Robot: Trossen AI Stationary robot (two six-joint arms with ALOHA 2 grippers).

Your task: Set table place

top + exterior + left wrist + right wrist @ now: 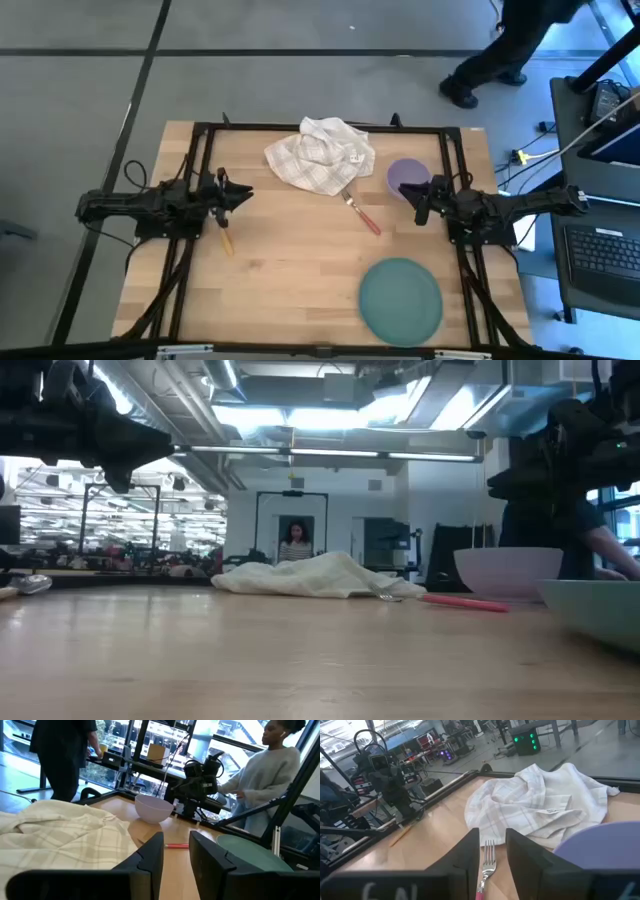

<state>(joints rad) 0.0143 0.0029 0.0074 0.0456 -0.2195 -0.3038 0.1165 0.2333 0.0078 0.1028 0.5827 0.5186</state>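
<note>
The teal plate (400, 298) lies flat at the table's near right. The lilac bowl (406, 176) stands upright at the far right, beside the white checked cloth (320, 152). The red-handled fork (362, 213) lies flat in the middle, its tines at the cloth's edge. The yellow-orange-handled spoon (226, 239) lies flat at the left. My left gripper (248, 194) hovers above the spoon's far end, with a narrow gap between its fingers (176, 837), and is empty. My right gripper (408, 192) hovers just near of the bowl, with a narrow gap (492, 832), empty and pointing at the fork (487, 862).
The crumpled cloth lies in a heap at the table's far middle. The black frame (320, 127) edges the table. One person stands beyond the far right corner (505, 50), and another stands close to the right side (270, 775). Bare wood lies between spoon and plate.
</note>
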